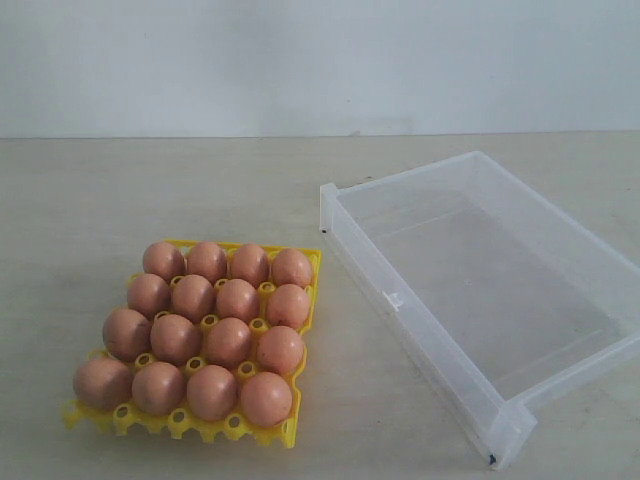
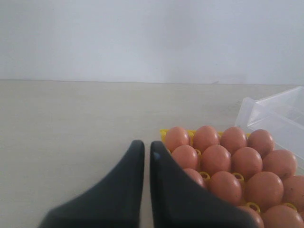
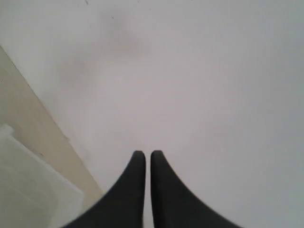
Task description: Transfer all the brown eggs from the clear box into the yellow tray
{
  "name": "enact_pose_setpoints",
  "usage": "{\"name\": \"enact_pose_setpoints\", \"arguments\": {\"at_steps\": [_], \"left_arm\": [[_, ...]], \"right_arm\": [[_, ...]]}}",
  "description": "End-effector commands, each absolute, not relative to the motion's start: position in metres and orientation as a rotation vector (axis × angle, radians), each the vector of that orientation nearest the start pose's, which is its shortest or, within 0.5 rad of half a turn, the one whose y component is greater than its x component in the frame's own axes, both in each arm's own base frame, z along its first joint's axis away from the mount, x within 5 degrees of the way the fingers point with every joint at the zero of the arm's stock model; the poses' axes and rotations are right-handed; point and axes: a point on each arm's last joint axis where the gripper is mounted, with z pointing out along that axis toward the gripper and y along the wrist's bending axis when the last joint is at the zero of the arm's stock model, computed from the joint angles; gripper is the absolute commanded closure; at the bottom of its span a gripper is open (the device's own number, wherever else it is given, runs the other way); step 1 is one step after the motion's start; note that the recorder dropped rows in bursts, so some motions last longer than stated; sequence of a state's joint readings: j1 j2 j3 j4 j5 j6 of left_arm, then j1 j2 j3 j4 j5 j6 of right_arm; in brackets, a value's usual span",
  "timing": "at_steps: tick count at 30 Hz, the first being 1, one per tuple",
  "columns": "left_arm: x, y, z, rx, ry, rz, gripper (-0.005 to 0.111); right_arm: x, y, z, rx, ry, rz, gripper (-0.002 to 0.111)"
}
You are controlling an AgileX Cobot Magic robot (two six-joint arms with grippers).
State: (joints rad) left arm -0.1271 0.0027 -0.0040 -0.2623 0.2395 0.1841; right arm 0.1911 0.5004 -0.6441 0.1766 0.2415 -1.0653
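Sixteen brown eggs [image 1: 205, 330] sit closest to us, one in each cup of the yellow tray [image 1: 180, 425], four rows of four, with the tray's pegs showing between the shells. We see every cup of the tray filled. To the right of the tray in the exterior view, apart from it with a strip of bare surface between, lies the clear box [image 1: 425, 345], set at an angle so that its long side runs away from the tray's far corner toward the front. Both rest on the pale table [image 1: 100, 200], and behind the tray rises a plain white wall [image 1: 300, 60].

Close to one corner of the tray we find the left gripper [image 2: 147, 145]: its dark fingers [image 2: 118, 190] stand pressed almost together, only a thin slit between them, with nothing held. It does not touch the tray. Farther from the tray, the right gripper [image 3: 144, 154] faces the wall, its fingers [image 3: 168, 194] likewise drawn together on nothing, a corner of the box visible beside it.
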Motion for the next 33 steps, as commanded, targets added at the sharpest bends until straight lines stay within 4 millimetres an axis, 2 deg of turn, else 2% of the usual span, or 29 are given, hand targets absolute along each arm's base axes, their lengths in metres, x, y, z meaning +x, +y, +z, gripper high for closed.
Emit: {"name": "enact_pose_setpoints", "arguments": {"at_steps": [1,3,5,7,9,10,11,12,13,14,16,17,19,20,30,33], "left_arm": [[0.054,-0.013,0.193,0.089,1.710,-0.209,0.103],[0.054,-0.013,0.193,0.089,1.710,-0.209,0.103],[0.054,-0.013,0.193,0.089,1.710,-0.209,0.103],[0.054,-0.013,0.193,0.089,1.710,-0.209,0.103],[0.054,-0.013,0.193,0.089,1.710,-0.209,0.103],[0.054,-0.013,0.193,0.089,1.710,-0.209,0.103],[0.054,-0.013,0.193,0.089,1.710,-0.209,0.103],[0.054,-0.013,0.193,0.089,1.710,-0.209,0.103],[0.054,-0.013,0.193,0.089,1.710,-0.209,0.103],[0.054,-0.013,0.193,0.089,1.710,-0.209,0.103],[0.054,-0.013,0.193,0.087,1.710,-0.211,0.103],[0.054,-0.013,0.193,0.087,1.710,-0.211,0.103],[0.054,-0.013,0.193,0.087,1.710,-0.210,0.103],[0.054,-0.013,0.193,0.087,1.710,-0.210,0.103],[0.054,-0.013,0.193,0.087,1.710,-0.210,0.103],[0.054,-0.013,0.193,0.087,1.710,-0.210,0.103]], "right_arm": [[0.087,0.016,0.374,-0.730,1.327,-0.514,0.108],[0.082,0.016,0.367,-0.587,1.280,-0.403,0.108],[0.079,0.015,0.347,-0.468,1.214,-0.299,0.108],[0.072,0.015,0.325,-0.346,1.120,-0.176,0.108],[0.065,0.012,0.293,-0.237,1.076,-0.056,0.108],[0.062,0.010,0.280,-0.201,1.068,-0.025,0.108],[0.061,0.008,0.257,-0.161,1.094,0.000,0.108],[0.057,0.006,0.251,-0.132,1.086,0.015,0.108],[0.056,0.006,0.247,-0.124,1.129,0.031,0.108],[0.057,0.007,0.229,-0.116,1.315,0.083,0.108],[0.055,0.009,0.213,-0.109,1.481,0.148,0.108],[0.055,0.012,0.198,-0.143,1.647,0.164,0.108],[0.051,0.015,0.180,-0.189,1.848,0.174,0.108],[0.051,0.015,0.180,-0.144,1.850,0.202,0.108],[0.051,0.014,0.180,-0.129,1.851,0.181,0.108],[0.054,0.010,0.188,0.019,1.771,0.194,0.108]]}}
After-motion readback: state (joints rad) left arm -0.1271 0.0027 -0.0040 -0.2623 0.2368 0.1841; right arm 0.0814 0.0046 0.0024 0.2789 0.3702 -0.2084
